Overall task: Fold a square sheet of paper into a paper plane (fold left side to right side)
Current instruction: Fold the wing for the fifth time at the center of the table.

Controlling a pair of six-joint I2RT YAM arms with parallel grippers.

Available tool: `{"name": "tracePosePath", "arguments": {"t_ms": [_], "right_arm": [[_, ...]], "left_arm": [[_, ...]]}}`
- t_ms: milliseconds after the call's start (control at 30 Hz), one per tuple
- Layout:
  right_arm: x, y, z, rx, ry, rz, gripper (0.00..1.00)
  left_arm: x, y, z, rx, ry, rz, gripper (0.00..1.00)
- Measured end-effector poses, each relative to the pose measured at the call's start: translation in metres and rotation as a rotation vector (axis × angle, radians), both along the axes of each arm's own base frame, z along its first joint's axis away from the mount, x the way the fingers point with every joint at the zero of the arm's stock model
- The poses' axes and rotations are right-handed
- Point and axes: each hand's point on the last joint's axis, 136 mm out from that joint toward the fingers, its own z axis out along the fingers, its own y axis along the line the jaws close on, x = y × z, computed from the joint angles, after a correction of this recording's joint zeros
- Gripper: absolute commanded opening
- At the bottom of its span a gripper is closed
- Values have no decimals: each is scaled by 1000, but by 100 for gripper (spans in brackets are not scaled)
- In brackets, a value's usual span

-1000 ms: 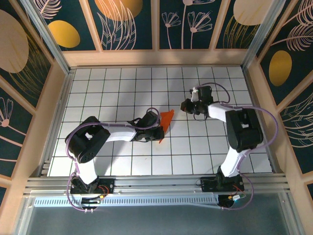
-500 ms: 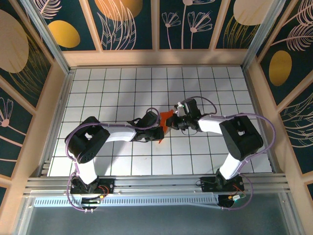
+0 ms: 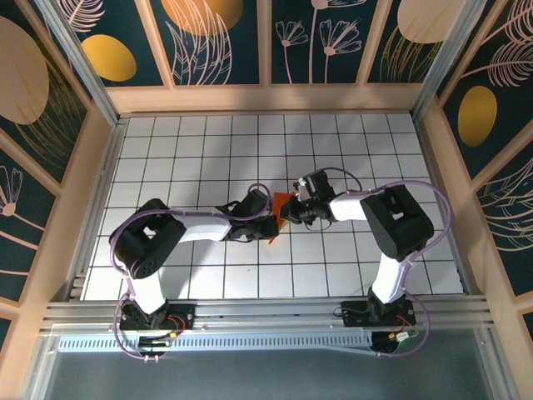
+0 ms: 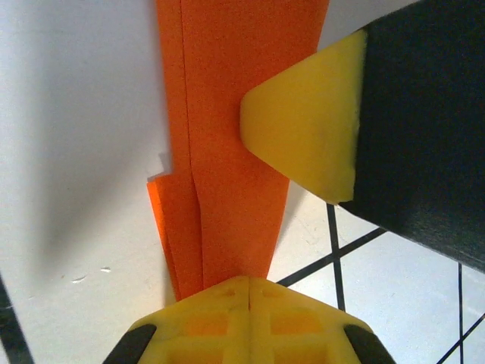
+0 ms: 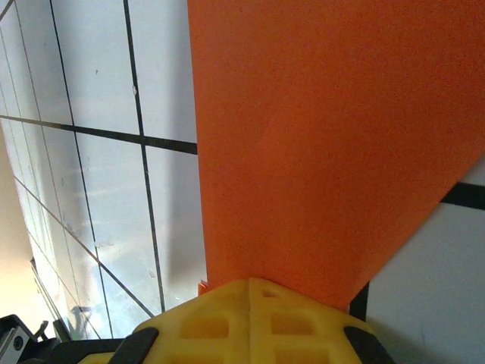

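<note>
The square sheet of paper point(image 3: 284, 199) is bright orange and folded into a narrow, creased, dart-like shape at the table's middle. In the left wrist view the paper point(image 4: 227, 114) shows layered long folds running away from my left gripper point(image 4: 250, 292), which is shut with its tips down on the paper's near end. The yellow tip of my right gripper point(image 4: 303, 121) presses on the paper's right edge there. In the right wrist view my right gripper point(image 5: 250, 292) is shut, its tips against a broad flap of the paper point(image 5: 341, 136). From above, the left gripper point(image 3: 271, 223) and right gripper point(image 3: 291, 212) almost meet.
The white gridded tabletop point(image 3: 200, 150) is walled by wooden rails on three sides point(image 3: 266, 98). Both arms reach inward from their bases at the near edge point(image 3: 266, 317). Open grid lies behind and on both sides of the paper.
My right arm swung left from the far right of the paper and brought its shut gripper down onto it. The left arm stayed put on the paper.
</note>
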Motion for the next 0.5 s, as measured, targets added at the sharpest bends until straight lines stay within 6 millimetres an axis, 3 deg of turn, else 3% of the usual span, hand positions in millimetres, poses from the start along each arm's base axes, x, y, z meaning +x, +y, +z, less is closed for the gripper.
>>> {"name": "tracePosePath", "arguments": {"t_ms": [333,500], "right_arm": [[0,-1,-1,28,20,23,0],[0,-1,-1,31,19,29,0]], "left_arm": [[-4,-9,30,-127,21,-6,4],[-12,-11,35,-222,69,-6,3]]}}
